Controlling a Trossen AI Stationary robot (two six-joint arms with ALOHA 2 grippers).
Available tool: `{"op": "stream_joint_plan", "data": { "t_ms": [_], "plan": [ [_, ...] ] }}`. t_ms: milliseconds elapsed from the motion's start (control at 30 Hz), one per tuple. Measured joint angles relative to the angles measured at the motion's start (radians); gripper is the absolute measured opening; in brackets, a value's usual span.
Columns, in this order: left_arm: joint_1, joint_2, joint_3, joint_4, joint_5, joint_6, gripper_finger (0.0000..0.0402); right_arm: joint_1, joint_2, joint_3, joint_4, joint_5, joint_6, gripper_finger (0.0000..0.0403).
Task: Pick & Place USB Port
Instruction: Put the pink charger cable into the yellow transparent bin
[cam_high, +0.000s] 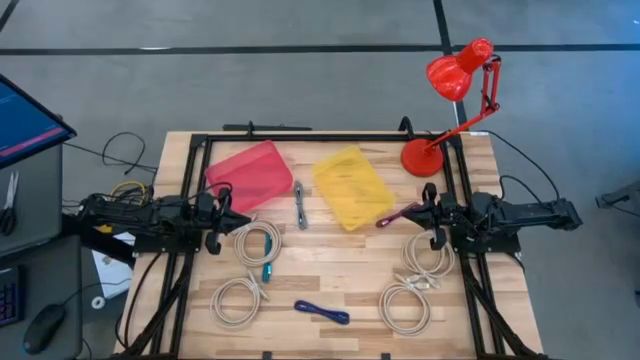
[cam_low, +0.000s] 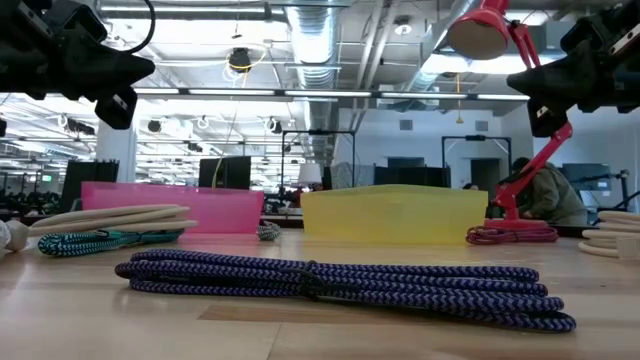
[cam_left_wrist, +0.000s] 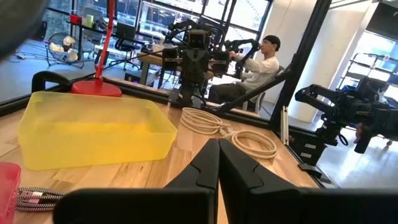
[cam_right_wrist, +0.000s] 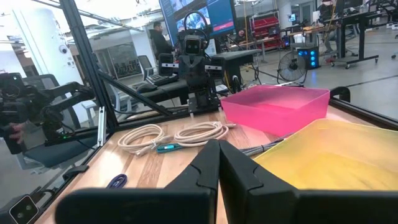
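Note:
Several bundled cables lie on the wooden table: a blue-purple one (cam_high: 322, 312) near the front edge, a teal one (cam_high: 268, 270), a grey one (cam_high: 299, 205) between the trays, and a maroon one (cam_high: 398, 215) beside the yellow tray. White coiled cables lie on the left (cam_high: 257, 240) and on the right (cam_high: 428, 253). My left gripper (cam_high: 228, 222) hangs shut above the table by the pink tray (cam_high: 250, 175). My right gripper (cam_high: 425, 215) hangs shut by the yellow tray (cam_high: 352, 187), above the maroon cable's end. Both wrist views show the fingertips together (cam_left_wrist: 217, 146) (cam_right_wrist: 217, 146).
A red desk lamp (cam_high: 450, 100) stands at the far right corner. A black frame (cam_high: 300, 138) borders the table's far edge and sides. More white coils lie near the front (cam_high: 238, 300) (cam_high: 405, 305). A person (cam_left_wrist: 261, 62) sits beyond the table.

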Motion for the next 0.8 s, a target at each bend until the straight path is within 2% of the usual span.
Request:
{"op": "stream_joint_plan", "data": {
  "t_ms": [333,533,800],
  "plan": [
    [0.0,0.0,0.0,0.008,0.0,-0.007,0.0006,0.0,0.0,0.0,0.0,0.002,0.0,0.0],
    [0.0,0.0,0.0,0.015,0.0,-0.111,0.0006,0.0,0.0,0.0,0.0,0.002,0.0,0.0],
    [0.0,0.0,0.0,0.015,0.0,-0.132,0.0006,0.0,0.0,0.0,0.001,0.002,0.0,0.0]
  ]
}}
